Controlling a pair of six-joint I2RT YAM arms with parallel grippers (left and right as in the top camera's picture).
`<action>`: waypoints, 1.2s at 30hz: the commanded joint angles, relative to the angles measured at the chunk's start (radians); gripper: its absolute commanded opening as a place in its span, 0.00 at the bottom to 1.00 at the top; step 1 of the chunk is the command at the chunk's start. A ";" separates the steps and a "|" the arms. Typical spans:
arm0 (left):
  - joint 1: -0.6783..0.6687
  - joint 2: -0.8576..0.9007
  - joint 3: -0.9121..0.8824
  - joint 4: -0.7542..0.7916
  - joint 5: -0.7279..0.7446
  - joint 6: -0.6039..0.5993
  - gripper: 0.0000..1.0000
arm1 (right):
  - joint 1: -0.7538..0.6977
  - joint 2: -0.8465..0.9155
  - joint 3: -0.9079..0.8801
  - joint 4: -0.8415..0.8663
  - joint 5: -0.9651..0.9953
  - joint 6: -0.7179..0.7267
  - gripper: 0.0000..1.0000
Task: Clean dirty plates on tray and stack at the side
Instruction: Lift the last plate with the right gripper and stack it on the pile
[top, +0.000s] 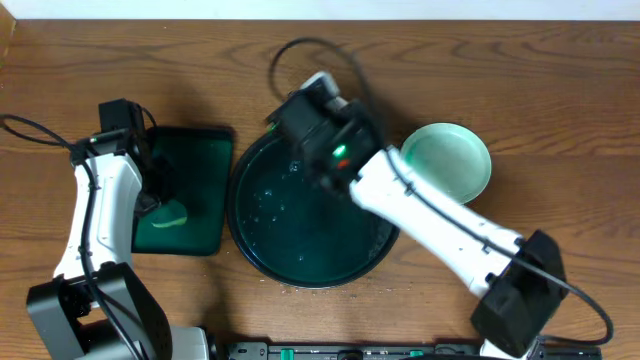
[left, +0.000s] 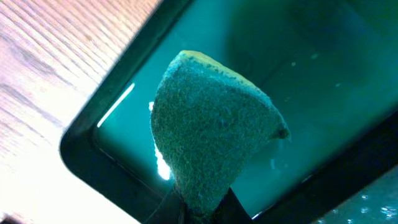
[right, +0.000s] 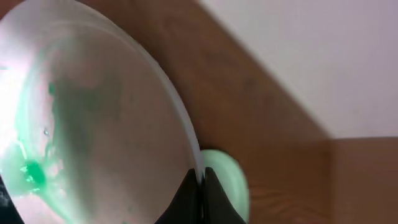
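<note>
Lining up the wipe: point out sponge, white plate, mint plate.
sponge (left: 214, 124), left wrist view, middle of its face.
white plate (right: 106, 124), right wrist view, its smeared inside.
mint plate (top: 450, 157), overhead view, its centre.

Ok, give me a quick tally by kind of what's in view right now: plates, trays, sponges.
Plates: 2, a mint-green plate on the table and a smeared white plate in the right hand
Trays: 2, the round black tray and the rectangular green tray
Sponges: 1, the sponge pinched in the left hand
Total: 5
</note>
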 joint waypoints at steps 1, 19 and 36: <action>0.002 0.002 -0.046 0.024 -0.002 0.023 0.07 | 0.060 -0.002 0.007 0.005 0.291 0.013 0.01; 0.002 0.002 -0.057 0.054 -0.002 0.023 0.07 | 0.205 -0.003 0.007 0.029 0.575 0.043 0.01; 0.002 0.002 -0.057 0.032 -0.001 0.023 0.70 | -0.271 -0.117 0.008 -0.046 -0.644 0.125 0.01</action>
